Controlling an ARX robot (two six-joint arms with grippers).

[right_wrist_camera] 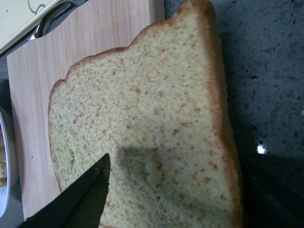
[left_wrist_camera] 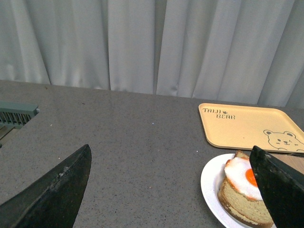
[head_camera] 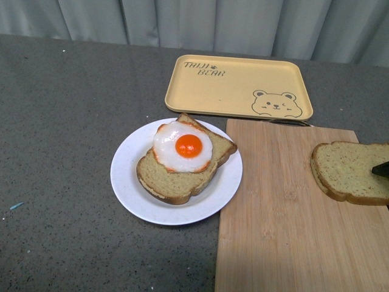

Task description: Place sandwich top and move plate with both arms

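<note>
Where the front view looks down: sandwich top (head_camera: 351,171) flat on wooden board (head_camera: 279,231), at 3 o'clock of the plate (head_camera: 130,182), long axis 9-to-3, right gripper (head_camera: 382,169) over it; grey table (head_camera: 61,121), pale curtain (head_camera: 182,21).
Left wrist view: left gripper (left_wrist_camera: 170,148), jaws wide apart, empty.
Right wrist view alone: one finger (right_wrist_camera: 76,199) on the slice's face; jaw state cannot be told.

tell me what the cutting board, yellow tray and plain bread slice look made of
Cutting board: likely bamboo or wood, matte, with visible grain strips. Yellow tray: probably smooth plastic or melamine, printed bear. Plain bread slice: seemingly soft foam toy, speckled and dented.
</note>
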